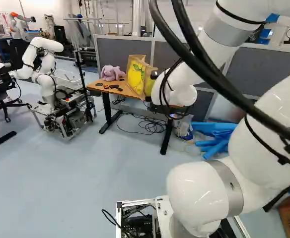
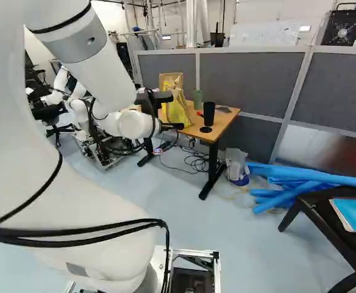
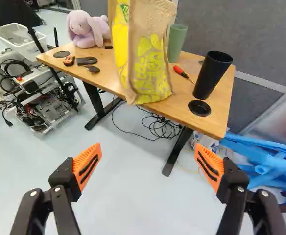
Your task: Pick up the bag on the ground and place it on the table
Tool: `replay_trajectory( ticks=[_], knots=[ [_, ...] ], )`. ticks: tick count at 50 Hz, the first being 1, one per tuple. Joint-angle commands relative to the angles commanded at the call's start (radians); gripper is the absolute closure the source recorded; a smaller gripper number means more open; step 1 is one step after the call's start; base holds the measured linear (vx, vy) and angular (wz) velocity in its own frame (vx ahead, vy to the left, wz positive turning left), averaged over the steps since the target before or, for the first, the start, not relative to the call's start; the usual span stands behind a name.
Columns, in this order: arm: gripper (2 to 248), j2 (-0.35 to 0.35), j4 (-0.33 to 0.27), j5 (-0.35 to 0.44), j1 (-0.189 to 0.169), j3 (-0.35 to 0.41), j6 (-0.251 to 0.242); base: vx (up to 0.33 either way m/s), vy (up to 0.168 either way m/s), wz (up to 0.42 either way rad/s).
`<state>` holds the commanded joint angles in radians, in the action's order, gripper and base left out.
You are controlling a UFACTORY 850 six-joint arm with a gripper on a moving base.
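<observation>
Bag [image 3: 150,63], yellow and tan, stands upright on the surface [image 3: 220,105], its foot close to the front edge. Released and spread wide, the end effector [image 2: 170,111] has nothing between its orange pads [image 3: 87,164]; the bag lies ahead of them, apart from both. Beside the bag are a green cup [image 3: 176,43] and a screwdriver [image 3: 180,72] with a red and black handle, which points toward a tall black cup [image 3: 212,73]. A black disc [image 3: 200,108] lies flat just beside that cup. On the bag's other side, a purple plush toy [image 3: 86,30] sits near a few small dark pieces [image 3: 86,60]. Cables [image 3: 157,128] lie tangled on the floor [image 1: 75,183] below, and blue tubes [image 2: 288,183] are heaped near the surface's leg. Another robot [image 1: 48,74] stands left of the surface in the left base view.
</observation>
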<state>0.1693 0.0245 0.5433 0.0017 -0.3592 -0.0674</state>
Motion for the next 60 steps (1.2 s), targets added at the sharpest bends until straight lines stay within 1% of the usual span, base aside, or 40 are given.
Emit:
replay_trajectory(
  ticks=[15,30,45,60],
  knots=[
    [3,0.039,-0.009,0.116,-0.001,0.096,0.024,0.000,0.000,0.000],
    [3,0.069,-0.015,0.208,-0.001,0.172,0.043,0.000,0.000,0.000],
    [3,0.091,-0.020,0.274,-0.001,0.226,0.056,0.000,0.000,0.000],
    [3,0.105,-0.023,0.314,-0.002,0.259,0.064,0.000,0.000,0.000]
  ],
)
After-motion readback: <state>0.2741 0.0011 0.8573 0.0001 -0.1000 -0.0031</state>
